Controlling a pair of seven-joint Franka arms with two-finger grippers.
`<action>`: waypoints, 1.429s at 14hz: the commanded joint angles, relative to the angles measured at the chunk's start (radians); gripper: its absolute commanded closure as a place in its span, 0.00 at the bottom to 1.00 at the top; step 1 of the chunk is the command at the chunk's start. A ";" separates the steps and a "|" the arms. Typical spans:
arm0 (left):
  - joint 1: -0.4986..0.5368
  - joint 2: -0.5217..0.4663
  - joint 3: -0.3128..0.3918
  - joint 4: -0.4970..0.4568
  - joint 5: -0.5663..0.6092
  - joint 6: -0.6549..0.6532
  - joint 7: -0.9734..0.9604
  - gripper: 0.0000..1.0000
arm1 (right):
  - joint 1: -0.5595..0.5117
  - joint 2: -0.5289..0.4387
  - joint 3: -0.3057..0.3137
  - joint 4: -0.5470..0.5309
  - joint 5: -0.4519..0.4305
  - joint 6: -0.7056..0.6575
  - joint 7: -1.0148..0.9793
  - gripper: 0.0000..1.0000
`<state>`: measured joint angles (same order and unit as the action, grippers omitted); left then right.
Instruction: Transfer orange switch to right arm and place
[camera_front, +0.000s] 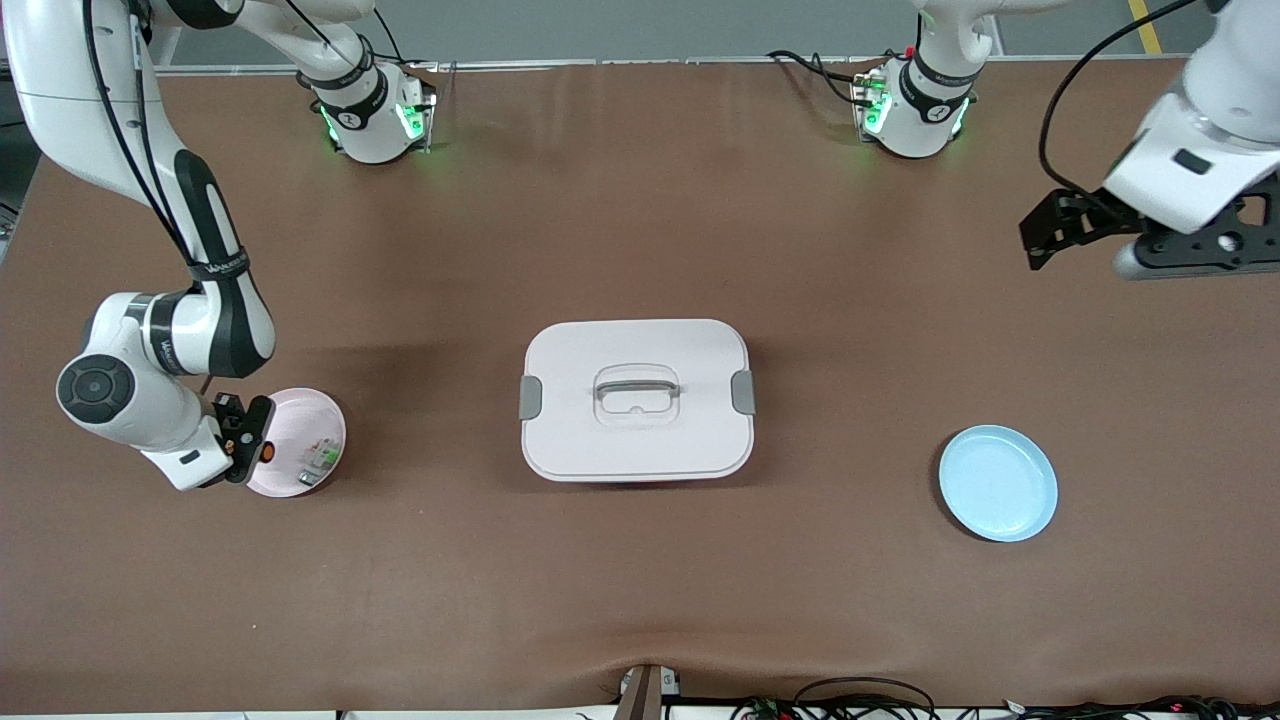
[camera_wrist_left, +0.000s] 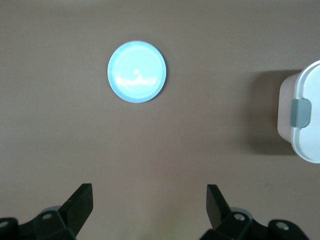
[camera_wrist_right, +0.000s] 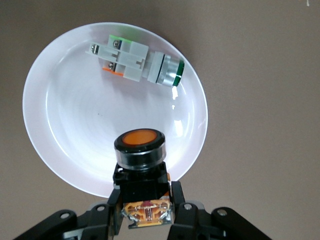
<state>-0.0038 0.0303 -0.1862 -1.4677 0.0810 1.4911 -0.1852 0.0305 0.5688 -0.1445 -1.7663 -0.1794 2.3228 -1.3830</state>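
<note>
Now, starting at the right arm's end of the bench, I see my right gripper clenched on the orange switch, holding it low over the pink plate, at the plate's rim. From that I judge the handover done and the switch in the right arm's keeping; what is left is to set it down and let go. A white-and-green part already lies on that plate, apart from the switch.

As for its lie: in the right wrist view the switch's long axis runs straight out from between the fingers, with the orange button end pointing away from the gripper and over the plate, and the terminal end sitting back at the fingers (whether the body touches the plate I cannot tell).

Moving along, the white lidded box sits mid-bench, closed, with its grey handle flat on the lid. Nearer the left arm's end lies the blue plate, bare. My left gripper is released and empty, high over that end of the bench, drawing away.
</note>
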 joint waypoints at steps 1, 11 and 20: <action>0.001 -0.140 0.082 -0.178 -0.055 0.072 0.043 0.00 | -0.011 0.005 0.013 -0.013 -0.018 0.006 -0.005 1.00; -0.031 -0.075 0.168 -0.008 -0.041 -0.043 0.095 0.00 | 0.003 0.006 0.017 -0.101 -0.008 0.072 0.004 1.00; -0.016 -0.095 0.168 -0.026 -0.053 -0.043 0.113 0.00 | 0.000 0.006 0.017 -0.116 -0.008 0.098 0.004 0.70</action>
<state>-0.0139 -0.0552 -0.0267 -1.5043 0.0412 1.4678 -0.0810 0.0343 0.5853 -0.1298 -1.8776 -0.1793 2.4155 -1.3827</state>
